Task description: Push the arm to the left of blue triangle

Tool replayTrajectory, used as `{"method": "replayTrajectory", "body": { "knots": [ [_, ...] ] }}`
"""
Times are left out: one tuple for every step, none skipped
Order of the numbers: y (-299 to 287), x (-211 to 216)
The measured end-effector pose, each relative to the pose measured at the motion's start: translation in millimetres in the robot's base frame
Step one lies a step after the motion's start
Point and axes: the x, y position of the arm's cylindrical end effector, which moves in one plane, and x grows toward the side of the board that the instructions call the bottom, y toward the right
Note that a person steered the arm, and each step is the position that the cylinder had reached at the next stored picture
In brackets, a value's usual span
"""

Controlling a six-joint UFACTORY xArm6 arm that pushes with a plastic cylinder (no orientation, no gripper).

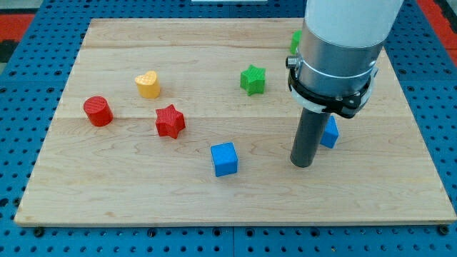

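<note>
My tip (302,165) rests on the bench (128,207) at the view's lower right, just beside the blue triangle (330,133) on its left-hand side in the view. The rod hides part of the block, so I cannot tell whether they touch. The tool is a bare rod — no jaws, nothing to open or close, nothing held.

Other blocks lie well apart:
- blue cube (224,158), view's left of the tip
- green star (253,79), toward the top
- red star (170,121), red cylinder (98,111), yellow heart (148,84), further left
- a green block (295,41), mostly hidden by the arm

Judgement: the triangle looks small, rigid and light — it would slide readily on smooth wood and turn if nudged off-centre. No contact is needed; position appears near target.
</note>
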Motion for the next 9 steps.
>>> {"method": "replayTrajectory", "body": {
  "knots": [
    [-3.6,0.4],
    [-2.8,-0.7],
    [1.0,-5.5],
    [1.0,-10.8],
    [1.0,-13.8],
    [1.0,-17.1],
    [1.6,-21.9],
    [1.6,-25.5],
    [1.6,-27.6]
  ]
}}
